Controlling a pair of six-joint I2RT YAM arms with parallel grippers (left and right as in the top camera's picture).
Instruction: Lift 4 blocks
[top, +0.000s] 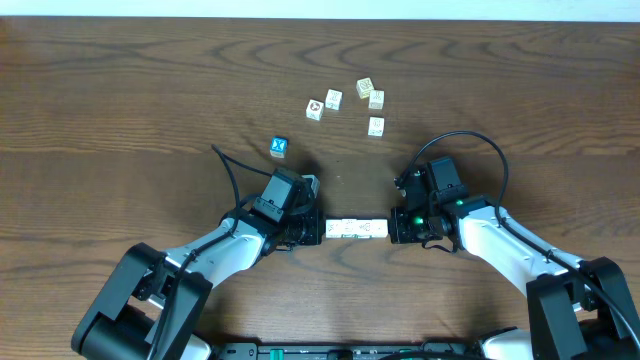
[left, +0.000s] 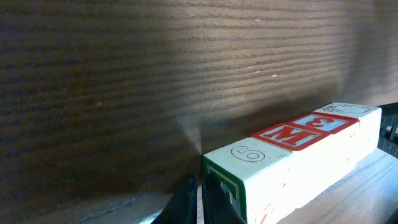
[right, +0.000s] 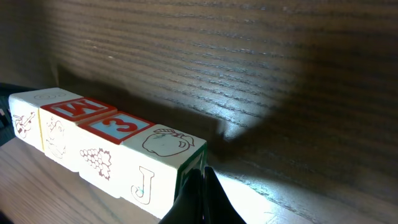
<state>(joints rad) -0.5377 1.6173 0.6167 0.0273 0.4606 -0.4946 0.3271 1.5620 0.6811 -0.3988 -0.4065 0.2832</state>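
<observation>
Four blocks (top: 357, 229) being squeezed in a row, lower centre
Left hand (top: 317, 232) and right hand (top: 392, 230), both clenched, are pressing its opposite ends.

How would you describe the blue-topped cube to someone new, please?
On the dark wooden table, find the left claw pressing the row of blocks. Beyond it, farther from the robot, one cube sits alone. Only its top is bright blue; the loose cubes nearby are cream.

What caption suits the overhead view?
Four blocks in a row, squeezed between the left end effector and right end effector.
</observation>
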